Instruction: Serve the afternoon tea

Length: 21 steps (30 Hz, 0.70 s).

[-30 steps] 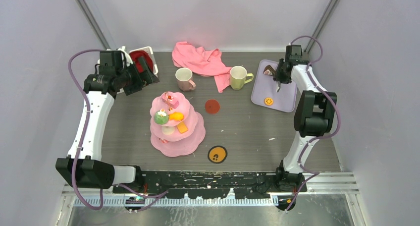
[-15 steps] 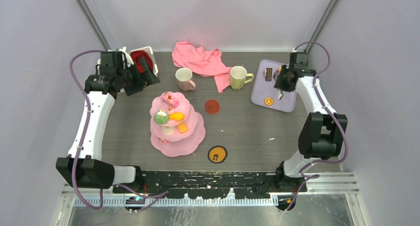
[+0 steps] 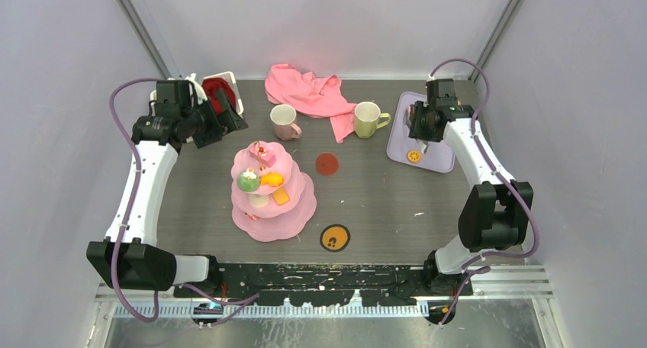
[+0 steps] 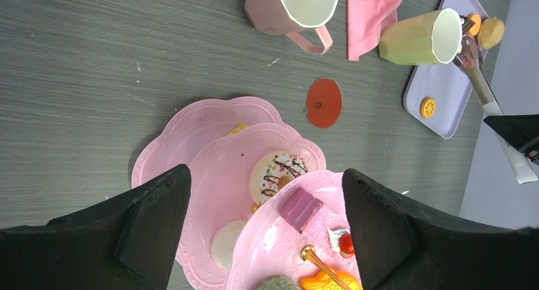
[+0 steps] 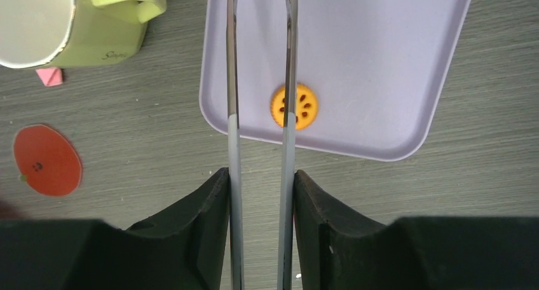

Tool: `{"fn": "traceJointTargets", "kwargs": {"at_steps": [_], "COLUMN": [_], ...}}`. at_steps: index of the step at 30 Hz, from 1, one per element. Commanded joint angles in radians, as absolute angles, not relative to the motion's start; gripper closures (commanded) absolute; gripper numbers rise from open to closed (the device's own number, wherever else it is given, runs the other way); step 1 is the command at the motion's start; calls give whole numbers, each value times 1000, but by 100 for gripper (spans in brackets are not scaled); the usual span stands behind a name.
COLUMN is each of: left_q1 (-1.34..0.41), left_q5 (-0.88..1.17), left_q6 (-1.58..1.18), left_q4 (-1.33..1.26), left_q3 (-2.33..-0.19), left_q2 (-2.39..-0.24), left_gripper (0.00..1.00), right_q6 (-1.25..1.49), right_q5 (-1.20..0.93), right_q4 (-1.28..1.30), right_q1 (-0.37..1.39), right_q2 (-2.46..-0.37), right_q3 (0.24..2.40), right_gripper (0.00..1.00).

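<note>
The pink three-tier cake stand [image 3: 271, 188] stands left of centre and holds several toy pastries; it also shows in the left wrist view [image 4: 222, 150]. The pale pink mug [image 3: 284, 121] and the yellow-green mug [image 3: 368, 119] stand upright at the back. My left gripper [image 3: 221, 111] is open and empty, raised back-left of the stand. My right gripper [image 3: 423, 123] is partly open, with metal tongs [image 5: 232, 112] between its fingers. The tong blades stand apart, pointing down over an orange cookie [image 5: 294, 105] on the lavender tray [image 5: 381, 61]. Two small orange pastries [image 4: 491, 30] lie at the tray's far end.
A pink cloth [image 3: 309, 92] lies at the back between the mugs. A white basket with red cloth [image 3: 214, 85] sits at the back left, beside my left gripper. A red coaster [image 3: 327, 163] and an orange coaster [image 3: 334, 237] lie on the table near the stand.
My right gripper with the tongs has swung a little left and forward over the tray, now above the orange cookie. The left arm has not moved.
</note>
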State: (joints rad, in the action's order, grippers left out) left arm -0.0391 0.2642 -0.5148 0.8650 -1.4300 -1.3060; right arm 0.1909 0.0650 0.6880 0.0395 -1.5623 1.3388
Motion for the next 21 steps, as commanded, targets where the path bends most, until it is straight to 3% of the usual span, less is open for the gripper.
{"fn": "traceJointTargets", "kwargs": {"at_steps": [1, 21], "left_q1": [-35, -36], "left_q5": [274, 275], "left_q6": [-491, -499], "left_q4": [819, 821], "left_q3": [-1436, -1453], "left_q2": [-1287, -1294], "left_gripper": [12, 12], "right_q6": [155, 92], "right_q5": [132, 92], "right_q4": [675, 585], "right_q1": [32, 35], "right_q2": [-1555, -1674], "right_q3": [1373, 1302], "right_gripper": [55, 56]}}
